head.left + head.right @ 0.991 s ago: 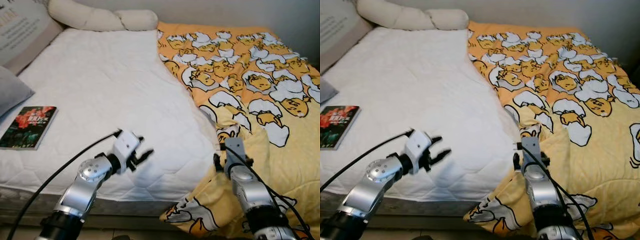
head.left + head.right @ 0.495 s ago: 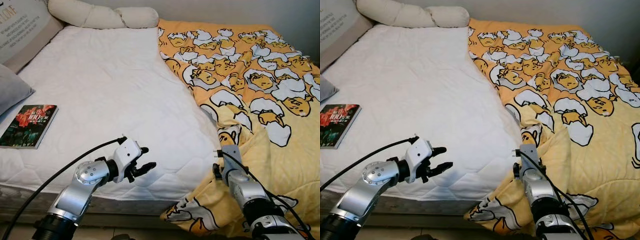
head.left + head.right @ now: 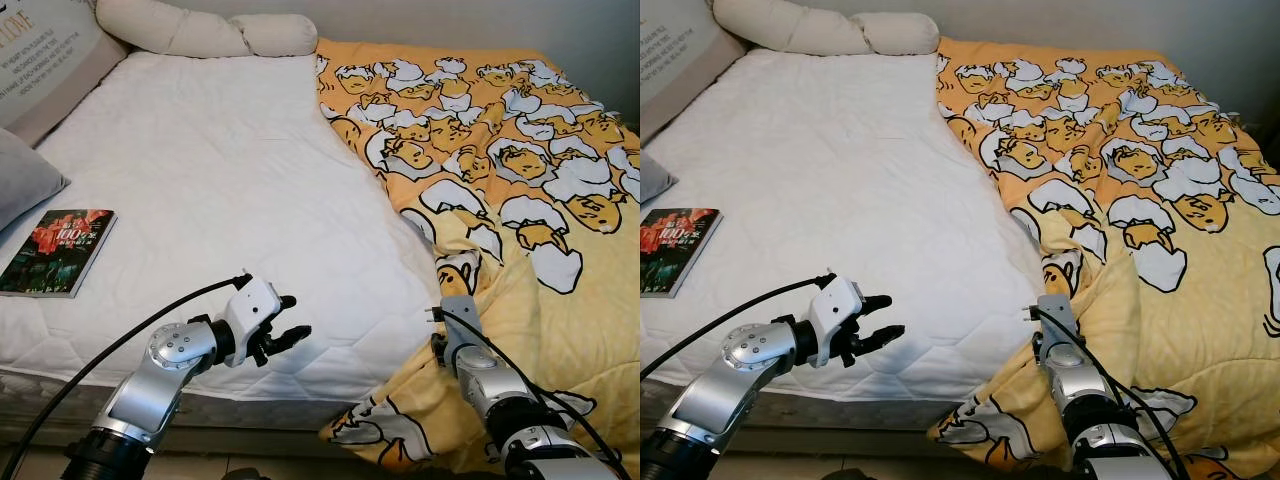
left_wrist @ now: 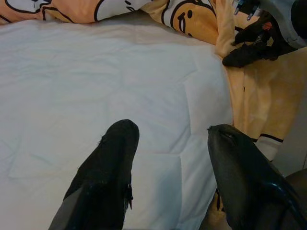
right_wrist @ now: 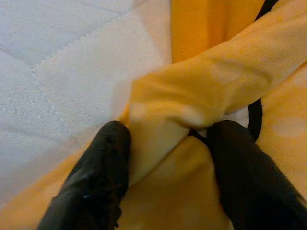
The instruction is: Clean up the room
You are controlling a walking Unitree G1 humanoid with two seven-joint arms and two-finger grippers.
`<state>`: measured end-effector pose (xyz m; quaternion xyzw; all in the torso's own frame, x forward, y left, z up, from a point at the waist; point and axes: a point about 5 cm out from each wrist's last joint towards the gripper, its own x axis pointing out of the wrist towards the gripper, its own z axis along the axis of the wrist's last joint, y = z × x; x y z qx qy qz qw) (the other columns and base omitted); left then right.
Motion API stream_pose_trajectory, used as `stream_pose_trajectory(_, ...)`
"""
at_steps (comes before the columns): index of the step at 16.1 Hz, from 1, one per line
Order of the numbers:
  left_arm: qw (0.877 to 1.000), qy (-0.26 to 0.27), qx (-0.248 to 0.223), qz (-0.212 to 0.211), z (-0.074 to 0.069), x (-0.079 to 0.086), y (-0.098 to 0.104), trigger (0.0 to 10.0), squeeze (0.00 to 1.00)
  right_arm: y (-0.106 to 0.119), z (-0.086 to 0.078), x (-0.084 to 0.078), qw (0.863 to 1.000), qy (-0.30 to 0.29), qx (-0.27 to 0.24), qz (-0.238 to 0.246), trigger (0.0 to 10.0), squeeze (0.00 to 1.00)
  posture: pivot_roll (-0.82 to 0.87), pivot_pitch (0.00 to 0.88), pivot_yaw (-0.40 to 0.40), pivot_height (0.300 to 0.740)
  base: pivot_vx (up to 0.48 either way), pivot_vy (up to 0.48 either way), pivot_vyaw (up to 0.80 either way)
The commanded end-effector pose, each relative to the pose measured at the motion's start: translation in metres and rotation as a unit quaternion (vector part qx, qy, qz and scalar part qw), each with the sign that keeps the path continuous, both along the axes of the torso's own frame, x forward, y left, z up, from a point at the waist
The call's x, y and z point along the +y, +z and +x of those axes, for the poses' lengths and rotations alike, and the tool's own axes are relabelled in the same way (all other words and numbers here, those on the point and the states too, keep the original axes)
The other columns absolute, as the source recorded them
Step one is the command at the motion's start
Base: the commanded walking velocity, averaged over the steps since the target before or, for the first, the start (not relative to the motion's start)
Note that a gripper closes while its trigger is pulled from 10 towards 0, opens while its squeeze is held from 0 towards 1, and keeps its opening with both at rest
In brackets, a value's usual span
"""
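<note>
Before me, a bed with a white quilted mattress cover [image 3: 220,200] is taking up most of the view. Lying over its right half and spilling off the near edge is a yellow-orange blanket printed with cartoon egg characters [image 3: 500,160].

My right gripper [image 5: 168,143] is sitting on top of the bed near the middle of its near side, at the blanket's left edge. Its two black fingers [image 5: 100,177] are open around a bunched ridge of the yellow fabric, one finger on each side, not pinching it. The white quilting is showing just beyond the fold.

My left gripper [image 3: 283,330] is hovering over the near edge of the mattress, pointing toward the blanket side. Its fingers [image 4: 110,163] are spread apart and holding nothing; bare white cover is lying under them.

Well to the left, near the mattress's left edge, a thin paperback book with a dark red and green cover [image 3: 58,252] is lying flat. I am reading "100" on its cover in the right eye view; the rest is too small.

Grey cushion [image 3: 22,180] beside the book. A beige cushion with printed black lettering [image 3: 45,50] is leaning at the far left; the words are too small to read. Long cream bolster pillow [image 3: 205,33] across the head of the bed.
</note>
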<state>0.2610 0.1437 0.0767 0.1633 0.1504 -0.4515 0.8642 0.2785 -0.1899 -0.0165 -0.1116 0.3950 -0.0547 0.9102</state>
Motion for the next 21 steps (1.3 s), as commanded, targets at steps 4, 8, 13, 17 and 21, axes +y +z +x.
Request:
stream_pose_trajectory(4, 1.0, -0.002, 0.002, -0.001, -0.002, 0.0, 0.002, 10.0, 0.0, 0.0, 0.002, -0.001, 1.0, 0.016, 0.002, -0.007, 0.0, 0.0, 0.06, 0.0, -0.026, 0.74, 0.0, 0.0, 0.0)
stream_pose_trajectory(8, 1.0, -0.002, 0.005, -0.002, -0.003, 0.001, 0.002, 10.0, 0.0, 0.0, 0.002, -0.002, 1.0, 0.019, -0.001, -0.004, 0.0, 0.0, 0.05, 0.0, -0.02, 0.74, 0.0, 0.0, 0.0)
stream_pose_trajectory(13, 1.0, -0.005, 0.009, -0.001, -0.003, 0.001, 0.002, 10.0, 0.0, 0.0, 0.001, -0.004, 1.0, 0.02, -0.004, -0.001, 0.0, 0.0, 0.05, 0.0, -0.012, 0.74, 0.0, 0.0, 0.0)
stream_pose_trajectory(17, 1.0, -0.006, 0.015, 0.0, -0.006, 0.003, 0.001, 10.0, 0.0, 0.001, 0.002, -0.003, 1.0, 0.026, -0.009, 0.0, 0.0, 0.0, 0.05, 0.0, -0.01, 0.74, 0.0, 0.0, 0.0)
stream_pose_trajectory(21, 1.0, -0.003, 0.018, 0.001, -0.005, 0.004, 0.0, 10.0, 0.0, 0.018, 0.008, 0.017, 0.979, 0.182, -0.046, 0.083, 0.0, 0.0, 0.04, 0.0, -0.006, 0.74, 0.0, 0.0, 0.0)
